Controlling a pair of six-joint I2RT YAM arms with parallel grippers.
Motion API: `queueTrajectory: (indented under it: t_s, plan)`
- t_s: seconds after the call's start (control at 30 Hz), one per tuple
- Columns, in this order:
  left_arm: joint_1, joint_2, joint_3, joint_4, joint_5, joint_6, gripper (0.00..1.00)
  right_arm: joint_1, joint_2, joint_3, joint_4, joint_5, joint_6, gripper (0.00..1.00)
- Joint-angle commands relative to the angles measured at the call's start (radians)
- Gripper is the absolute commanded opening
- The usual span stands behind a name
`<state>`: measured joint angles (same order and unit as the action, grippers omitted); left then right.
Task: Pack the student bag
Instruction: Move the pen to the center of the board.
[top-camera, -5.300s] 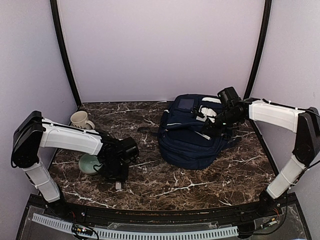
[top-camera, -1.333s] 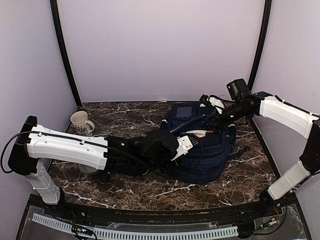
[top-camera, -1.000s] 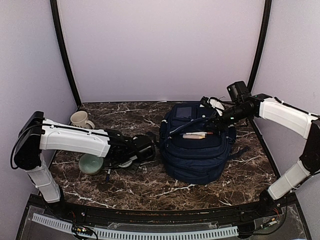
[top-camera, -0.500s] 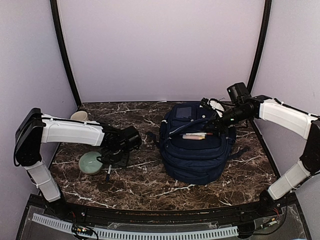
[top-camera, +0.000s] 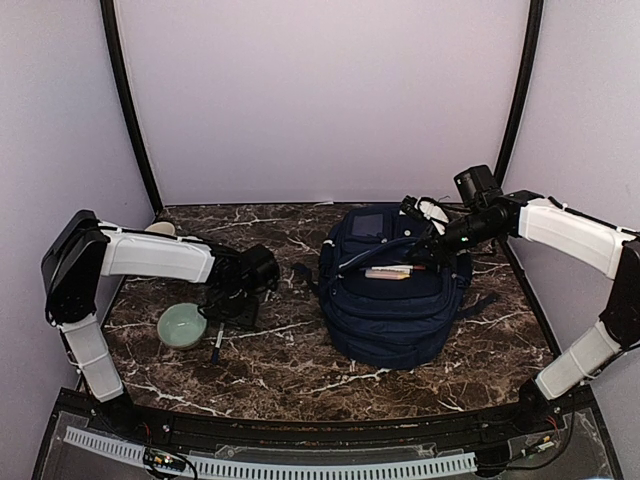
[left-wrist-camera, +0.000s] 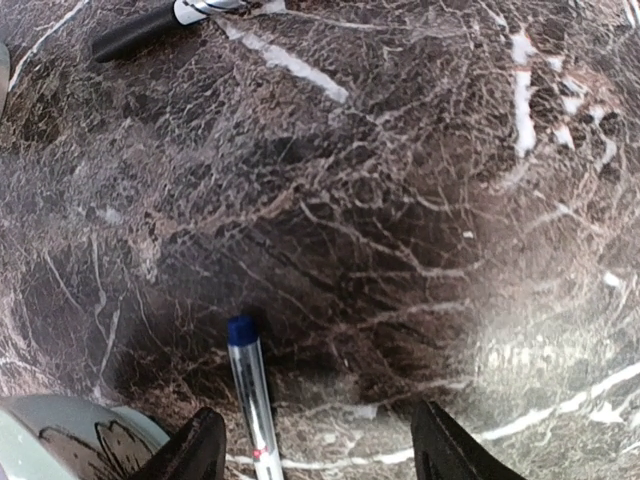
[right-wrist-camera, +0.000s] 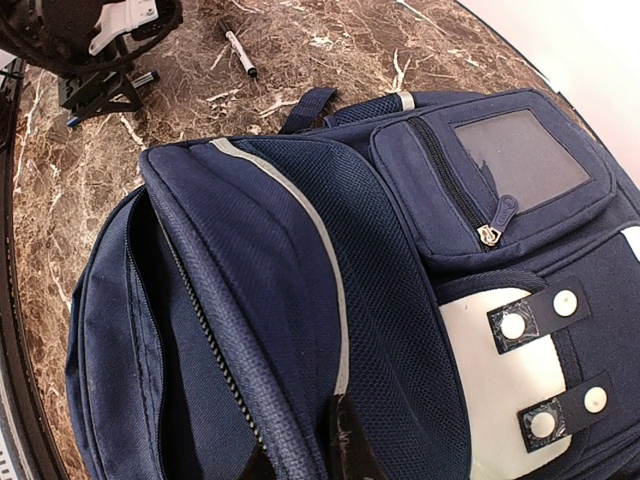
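Student bag (top-camera: 392, 312), flap pinched by right claw (top-camera: 432, 238)

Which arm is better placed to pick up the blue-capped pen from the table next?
Left. The left gripper hangs open directly over the blue-capped pen. The right gripper is shut on the student bag, holding its compartment open, far from the pen.

Student bag (top-camera: 392, 300): navy backpack, thin pale stripe, white patches w/ snaps, window pocket on front. Lies flat on bench (top-camera: 300, 362), right of ctr, front up; main zip open, flap raised.
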<state>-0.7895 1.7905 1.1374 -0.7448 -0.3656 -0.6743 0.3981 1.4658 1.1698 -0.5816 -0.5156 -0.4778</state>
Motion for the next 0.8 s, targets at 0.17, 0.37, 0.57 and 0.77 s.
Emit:
queueTrajectory:
  t_s: [0.17,0.37,0.57,0.77]
  plan:
    - [0.054,0.025,0.025,0.039,0.047,0.031,0.67,-0.001,-0.013,-0.011,0.078,-0.05,-0.011,0.0]
    - [0.066,0.046,0.035,0.07,0.089,0.043,0.66,-0.001,-0.008,-0.011,0.077,-0.044,-0.017,0.0]
    - [0.066,0.065,0.043,0.083,0.136,0.043,0.64,0.0,-0.004,-0.011,0.074,-0.044,-0.022,0.0]
    - [0.054,0.046,0.016,0.166,0.277,0.055,0.55,0.0,-0.002,-0.01,0.072,-0.042,-0.028,0.0]
